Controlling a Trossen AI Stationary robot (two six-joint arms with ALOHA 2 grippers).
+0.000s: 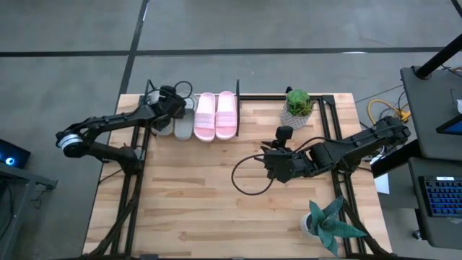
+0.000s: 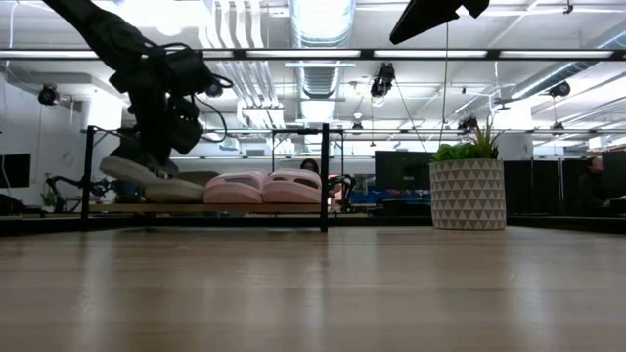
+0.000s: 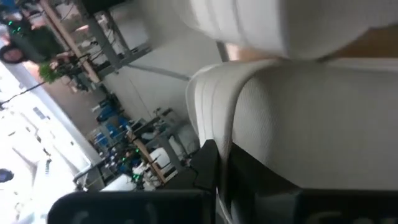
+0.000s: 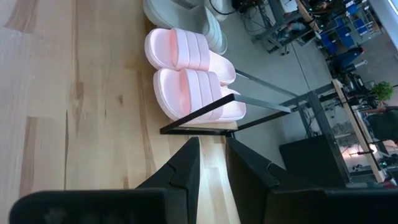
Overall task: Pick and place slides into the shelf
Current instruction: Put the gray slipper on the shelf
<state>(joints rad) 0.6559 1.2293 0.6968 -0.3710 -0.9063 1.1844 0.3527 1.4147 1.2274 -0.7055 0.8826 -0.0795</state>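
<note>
Two pale pink slides (image 1: 216, 115) (image 2: 264, 186) (image 4: 193, 81) lie side by side on their soles on the shelf (image 2: 324, 176). Left of them, one grey-green slide (image 1: 185, 124) (image 2: 186, 186) lies flat on the shelf board. My left gripper (image 1: 167, 105) (image 2: 161, 117) hangs over the shelf's left end, shut on the second grey-green slide (image 1: 163, 124) (image 2: 132, 166), which fills the left wrist view (image 3: 311, 124). My right gripper (image 1: 273, 165) (image 4: 211, 168) is open, raised over the table's middle right, and holds nothing. My left gripper comes in at a slant and is shut on the grey-green slide. A thin pale edge (image 3: 224, 180) runs between the dark fingers (image 3: 208, 168); which part it is I cannot tell. The slide is tilted: its left end (image 2: 112, 166) is raised, its right end low by the other grey-green slide.
A potted plant in a patterned pot (image 1: 298, 103) (image 2: 468, 194) stands on the table, well to the right of the shelf. A second plant (image 1: 328, 224) stands near the table's near right corner. A black cable (image 1: 249, 177) loops over the table beside the right arm. Black shelf uprights (image 4: 199, 121) frame the board.
</note>
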